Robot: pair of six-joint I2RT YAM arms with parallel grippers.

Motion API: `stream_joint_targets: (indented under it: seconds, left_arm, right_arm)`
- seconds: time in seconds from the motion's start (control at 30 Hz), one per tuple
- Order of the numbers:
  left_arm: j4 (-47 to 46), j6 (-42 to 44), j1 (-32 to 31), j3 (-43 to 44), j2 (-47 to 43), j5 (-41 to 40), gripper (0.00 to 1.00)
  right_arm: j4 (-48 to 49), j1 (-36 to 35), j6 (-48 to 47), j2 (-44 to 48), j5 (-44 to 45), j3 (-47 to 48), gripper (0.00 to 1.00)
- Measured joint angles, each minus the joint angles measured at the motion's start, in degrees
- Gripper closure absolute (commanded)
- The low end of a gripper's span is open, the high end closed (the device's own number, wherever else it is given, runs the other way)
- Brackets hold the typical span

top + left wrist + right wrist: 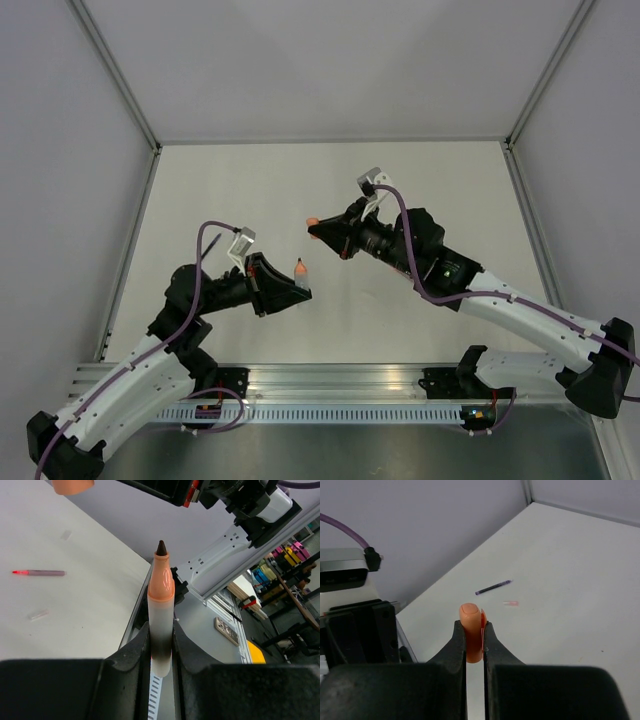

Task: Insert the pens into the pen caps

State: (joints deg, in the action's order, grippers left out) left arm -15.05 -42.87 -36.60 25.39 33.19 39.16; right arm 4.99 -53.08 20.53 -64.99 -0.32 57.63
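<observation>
Pinching a whitish translucent pen with an orange collar and a dark pointed tip, my left fingers press on its barrel from both sides; the pen stands straight up out of the gap between them, tip away from my wrist, and its lower end sticks out below the grip. My right fingers are closed on a short bright orange plastic cap; its rounded end stands out past the fingertips, and I cannot tell which way its open mouth faces. From above, both arms hold their pieces up off the white table near its middle; the pen tip and the cap are near each other but apart, the cap a little farther from my bases and to the right of the tip. Well beyond them, toward the left wall, a thin dark pen lies flat on the table; a small pale cap lies just beside it, not touching; in my left wrist view one end of that pen shows red.
</observation>
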Motion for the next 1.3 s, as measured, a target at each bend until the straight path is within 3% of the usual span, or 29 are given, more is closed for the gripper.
stream_joint_targets:
  seconds: [0.5, 1.3]
  left_arm:
    - [-3.10, -0.79, 0.00, -0.48, 0.76, 1.99, 0.98]
    - [-3.32, -1.97, -0.24, -1.14, -1.70, 2.95, 0.98]
  right_arm:
    - [14.69, -0.13, 8.41, 0.04, -10.03, -4.66, 1.00]
    - [21.51, -6.43, 10.71, 3.98, -10.25, -11.89, 1.00]
